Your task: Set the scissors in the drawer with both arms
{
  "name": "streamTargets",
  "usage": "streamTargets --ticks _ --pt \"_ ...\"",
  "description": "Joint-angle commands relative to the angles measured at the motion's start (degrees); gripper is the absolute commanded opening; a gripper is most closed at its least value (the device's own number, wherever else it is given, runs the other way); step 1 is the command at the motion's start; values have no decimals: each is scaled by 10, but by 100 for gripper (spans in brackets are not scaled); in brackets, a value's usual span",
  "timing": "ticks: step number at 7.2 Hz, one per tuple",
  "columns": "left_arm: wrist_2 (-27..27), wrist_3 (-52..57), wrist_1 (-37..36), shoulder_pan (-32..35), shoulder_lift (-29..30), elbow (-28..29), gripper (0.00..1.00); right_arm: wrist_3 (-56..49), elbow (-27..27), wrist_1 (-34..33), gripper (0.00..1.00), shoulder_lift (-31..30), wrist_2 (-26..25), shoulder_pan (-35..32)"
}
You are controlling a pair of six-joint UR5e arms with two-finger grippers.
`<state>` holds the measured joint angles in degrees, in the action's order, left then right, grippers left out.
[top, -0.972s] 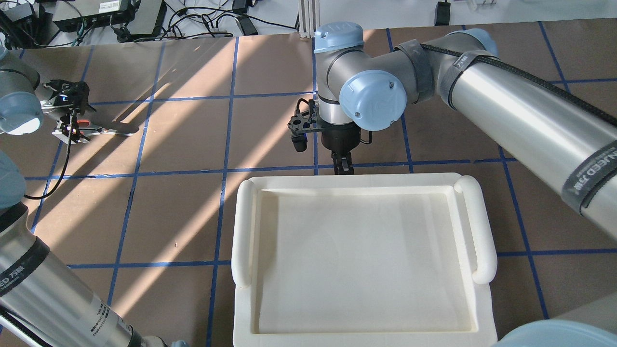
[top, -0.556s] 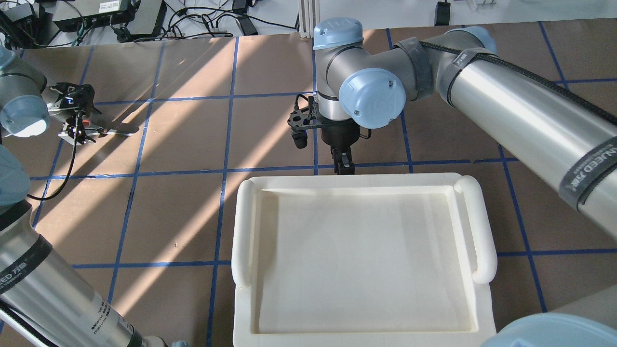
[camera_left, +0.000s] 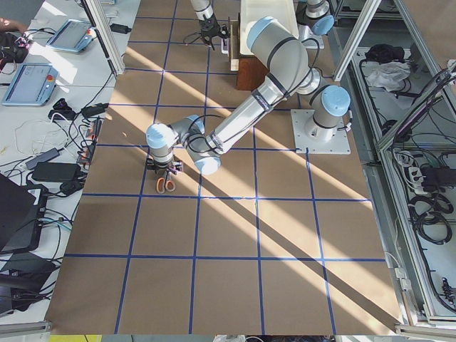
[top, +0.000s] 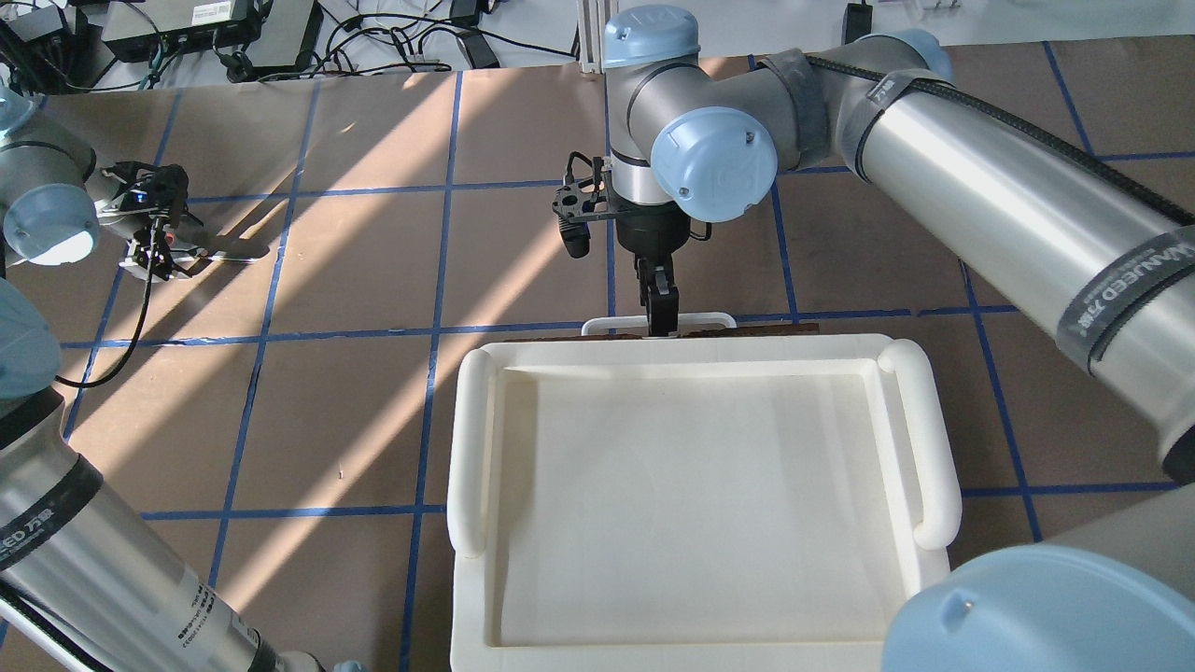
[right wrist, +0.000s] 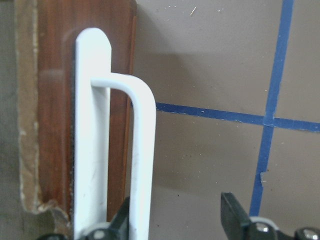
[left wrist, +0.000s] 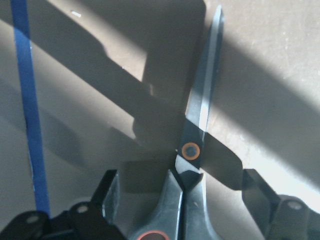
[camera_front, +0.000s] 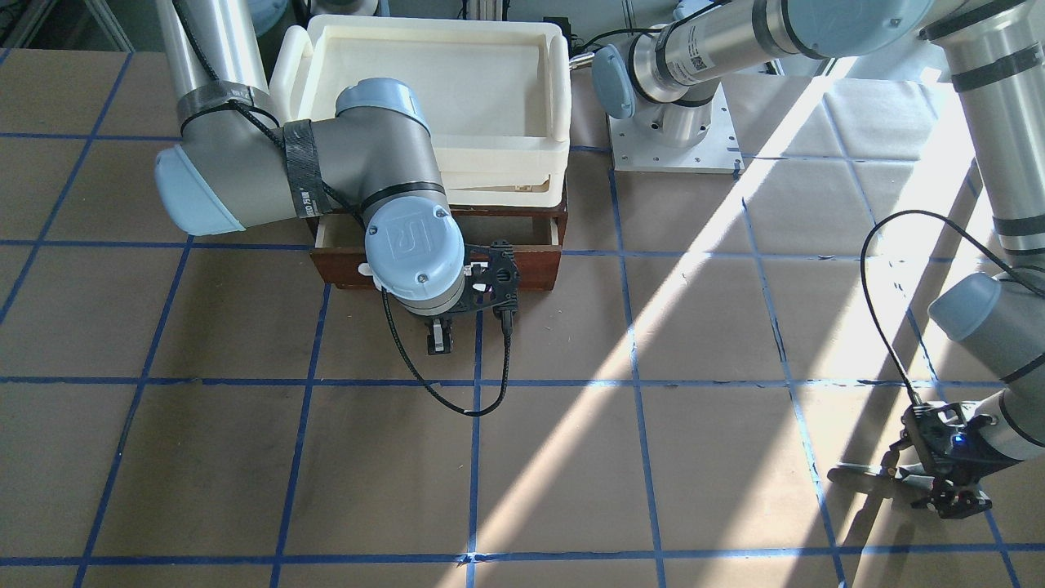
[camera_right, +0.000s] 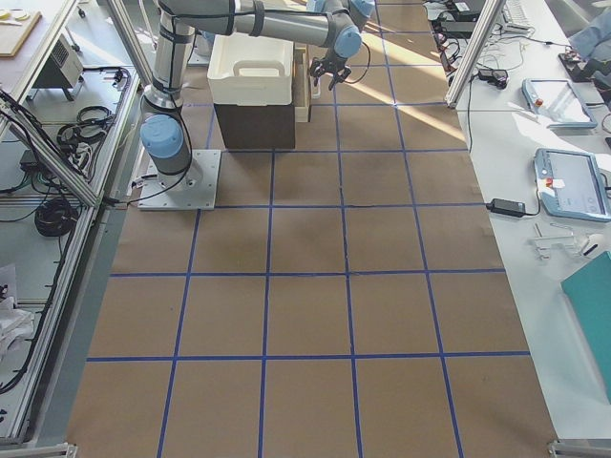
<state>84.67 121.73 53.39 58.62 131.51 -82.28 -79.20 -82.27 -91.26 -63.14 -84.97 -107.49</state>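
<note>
The scissors (left wrist: 190,150) lie flat on the table at its far left, blades closed; they also show in the overhead view (top: 229,250) and the front view (camera_front: 857,472). My left gripper (left wrist: 180,205) is open and straddles the handles, low over the table (top: 154,250). The drawer (camera_front: 539,269) stands slightly pulled out under the cream tray. My right gripper (top: 658,315) is at the drawer's white bar handle (right wrist: 142,150). Its fingers (right wrist: 231,215) stand apart, the bar is between them, against the finger on the drawer side.
A cream plastic tray (top: 476,429) sits on the dark cabinet above the drawer. Blue tape lines cross the brown table top. Cables and electronics (top: 187,28) lie beyond the far edge. A black cable (camera_front: 457,400) loops from my right wrist over the table.
My right gripper has moved away from the cabinet, and the drawer's dark front and white handle now show past the tray's edge. My left gripper has shifted slightly over the scissors.
</note>
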Motion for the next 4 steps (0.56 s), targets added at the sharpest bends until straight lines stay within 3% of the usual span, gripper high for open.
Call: streamTargets --ticks 1,2,4 --pt "3 0 6 0 -3 0 87 0 26 -1 64 19 1 3" --pt "3 0 9 0 -2 0 87 -1 43 -1 64 28 2 9" --pt "12 3 10 0 1 0 74 -5 51 -1 63 33 2 16"
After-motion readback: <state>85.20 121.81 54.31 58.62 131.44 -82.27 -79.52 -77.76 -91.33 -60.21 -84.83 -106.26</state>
